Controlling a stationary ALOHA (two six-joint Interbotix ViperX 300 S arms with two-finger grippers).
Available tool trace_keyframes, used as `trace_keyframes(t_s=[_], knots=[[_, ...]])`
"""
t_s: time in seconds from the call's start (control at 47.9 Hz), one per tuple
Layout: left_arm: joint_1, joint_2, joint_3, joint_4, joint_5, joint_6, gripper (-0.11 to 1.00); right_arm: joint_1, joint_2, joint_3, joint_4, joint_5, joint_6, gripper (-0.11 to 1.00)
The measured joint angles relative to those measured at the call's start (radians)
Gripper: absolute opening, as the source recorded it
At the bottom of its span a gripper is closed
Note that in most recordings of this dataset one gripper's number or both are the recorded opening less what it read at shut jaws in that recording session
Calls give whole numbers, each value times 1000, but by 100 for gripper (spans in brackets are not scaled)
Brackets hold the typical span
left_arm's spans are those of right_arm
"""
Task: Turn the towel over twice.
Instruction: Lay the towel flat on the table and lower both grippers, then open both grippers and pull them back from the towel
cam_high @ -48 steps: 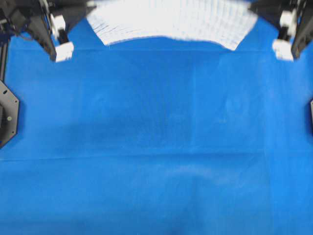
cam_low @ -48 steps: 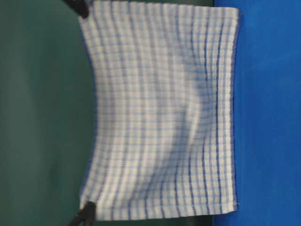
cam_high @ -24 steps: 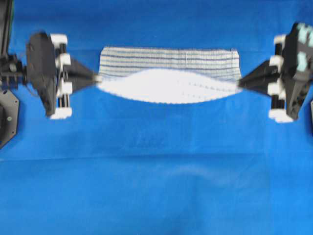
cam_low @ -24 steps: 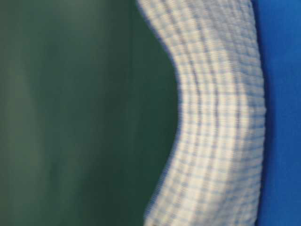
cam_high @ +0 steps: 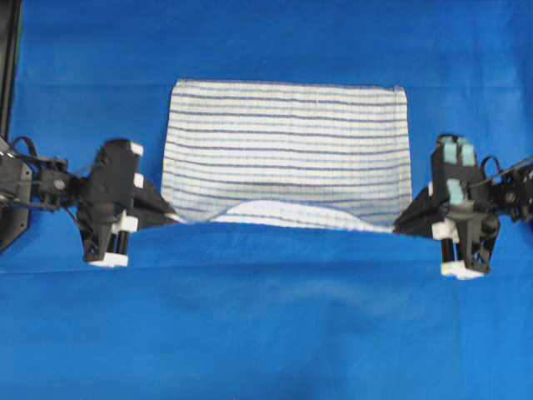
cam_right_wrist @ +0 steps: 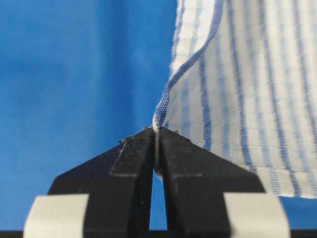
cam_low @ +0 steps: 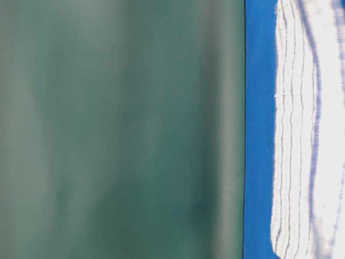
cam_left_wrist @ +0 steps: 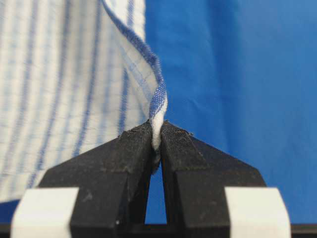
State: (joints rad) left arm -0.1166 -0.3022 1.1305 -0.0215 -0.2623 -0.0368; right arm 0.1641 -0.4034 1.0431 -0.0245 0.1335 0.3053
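Reaching inward from mid-left and mid-right of the overhead frame, the left claw (cam_high: 171, 218) and right claw (cam_high: 398, 227) each pinch a lower corner of the white blue-striped rectangular towel (cam_high: 287, 150), spread between them.

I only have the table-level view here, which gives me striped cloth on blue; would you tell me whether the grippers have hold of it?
Observer: Yes. The left gripper is shut on a corner of the towel.
Operator: And the other one, if you would?
Observer: The right gripper is shut on the opposite near corner.
Operator: Is the towel lying flat?
Observer: Mostly; overhead, the edge between the grippers is lifted off the blue cloth.
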Motion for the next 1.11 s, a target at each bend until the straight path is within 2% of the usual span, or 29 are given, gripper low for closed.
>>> trace_keyframes(t_s=[0.146, 0.585, 0.668, 0.856, 0.898, 0.94, 1.107], knots=[[-41, 71, -5, 0, -31, -5, 3, 40, 57, 2, 0, -25, 57, 6], [-57, 109, -26, -2, -44, -9, 5, 54, 110, -2, 2, -28, 71, 6], [-57, 109, -26, 0, -41, -9, 17, 52, 110, 0, 2, -28, 71, 12], [-57, 109, -26, 0, -6, -11, 69, 52, 110, -6, 2, -28, 71, 63], [-58, 109, -28, 0, 3, -11, 80, 54, 110, -9, 0, -25, 69, 66], [-57, 106, -29, 0, 14, -6, 84, 54, 110, -11, 0, -18, 69, 65], [-58, 67, -37, -2, 57, 0, 76, 48, 71, -23, -20, 14, 60, 62]])
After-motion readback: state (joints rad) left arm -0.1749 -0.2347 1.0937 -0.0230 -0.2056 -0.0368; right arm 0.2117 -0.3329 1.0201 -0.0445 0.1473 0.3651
